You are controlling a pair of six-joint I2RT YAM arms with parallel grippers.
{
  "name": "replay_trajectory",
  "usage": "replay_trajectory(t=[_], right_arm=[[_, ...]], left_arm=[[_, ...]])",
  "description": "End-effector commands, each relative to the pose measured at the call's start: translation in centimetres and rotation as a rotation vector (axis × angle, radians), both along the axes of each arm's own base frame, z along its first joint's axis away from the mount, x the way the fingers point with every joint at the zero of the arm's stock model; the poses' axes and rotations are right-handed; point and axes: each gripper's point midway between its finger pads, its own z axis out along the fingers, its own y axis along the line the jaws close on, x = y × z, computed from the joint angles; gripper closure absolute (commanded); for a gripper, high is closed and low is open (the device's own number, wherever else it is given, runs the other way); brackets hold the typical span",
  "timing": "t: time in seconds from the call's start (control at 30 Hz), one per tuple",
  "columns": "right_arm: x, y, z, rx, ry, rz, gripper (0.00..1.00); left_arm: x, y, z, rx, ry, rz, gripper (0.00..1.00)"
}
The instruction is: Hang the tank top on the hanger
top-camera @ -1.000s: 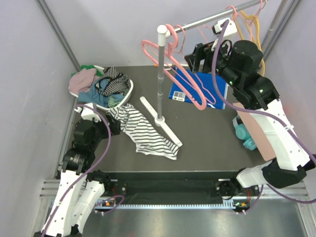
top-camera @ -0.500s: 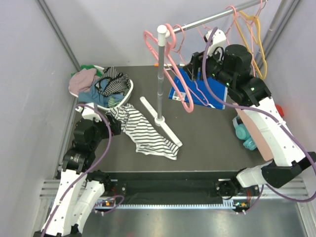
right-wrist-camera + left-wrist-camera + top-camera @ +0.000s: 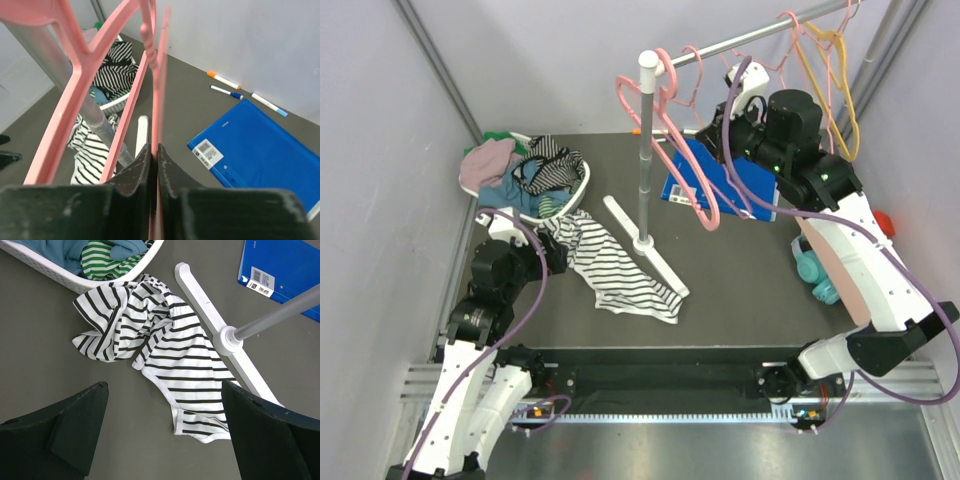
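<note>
Dark grey, matte table (image 3: 40, 365) fills my left wrist view, and the overhead shows pale lilac walls (image 3: 540, 60) closing it in. My left gripper (image 3: 162, 390) hangs with its fingers spread wide. The tank top (image 3: 165, 355) lies crumpled on the surface just ahead of and between them, its far edge up against the white basket (image 3: 45, 270) of clothes. The rack's white foot (image 3: 200, 290) runs beside the fabric, ahead of the right-hand finger. My right gripper (image 3: 155, 150) is up near the rail, fingers pressed together on the hanger (image 3: 160, 75), whose thin pink wire rises straight out of the pinch. A thick pink hanger (image 3: 75, 85) hangs just left of it. Beyond those fingers, down on the table, lie a blue folder (image 3: 260, 145) and markers (image 3: 225, 80) near the wall.
</note>
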Motion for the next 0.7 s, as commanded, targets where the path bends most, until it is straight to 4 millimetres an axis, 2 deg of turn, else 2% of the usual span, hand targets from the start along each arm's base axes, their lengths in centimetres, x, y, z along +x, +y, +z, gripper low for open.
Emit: replay_trajectory(t=[0.0, 0.13, 0.37, 0.47, 0.53, 0.57, 0.63, 0.67], right_arm=[[-0.1, -0.8, 3.0, 0.047, -0.074, -0.021, 1.0], [-0.7, -1.7, 5.1, 0.072, -0.114, -0.047, 1.0], [-2.9, -3.0, 8.5, 0.12, -0.185, -0.054, 1.0], [-3.9, -3.7, 8.9, 0.131, -0.201, -0.06, 1.0], [-4.1, -4.1, 8.1, 0.125, -0.19, -0.072, 1.0], [-4.9, -4.6, 8.4, 0.136, -0.2, -0.078, 1.0], [-5.2, -5.0, 6.8, 0.133, -0.168, -0.094, 1.0], [-6.3, -5.8, 7.0, 0.143, -0.179, -0.103, 1.0]], left_arm=[[0.4, -0.2, 0.7, 0.004, -0.037, -0.017, 0.01], [0.5, -0.2, 0.6, 0.004, -0.035, -0.017, 0.01], [0.5, -0.3, 0.4, 0.002, -0.029, -0.015, 0.01], [0.7, -0.3, 0.3, 0.003, -0.024, -0.015, 0.01], [0.7, -0.3, 0.2, 0.005, -0.018, -0.016, 0.01], [0.7, -0.3, 0.1, 0.007, -0.017, -0.017, 0.01], [0.6, -0.8, 0.1, -0.001, -0.013, -0.046, 0.01], [0.6, -0.8, 0.1, 0.0, -0.014, -0.047, 0.01]])
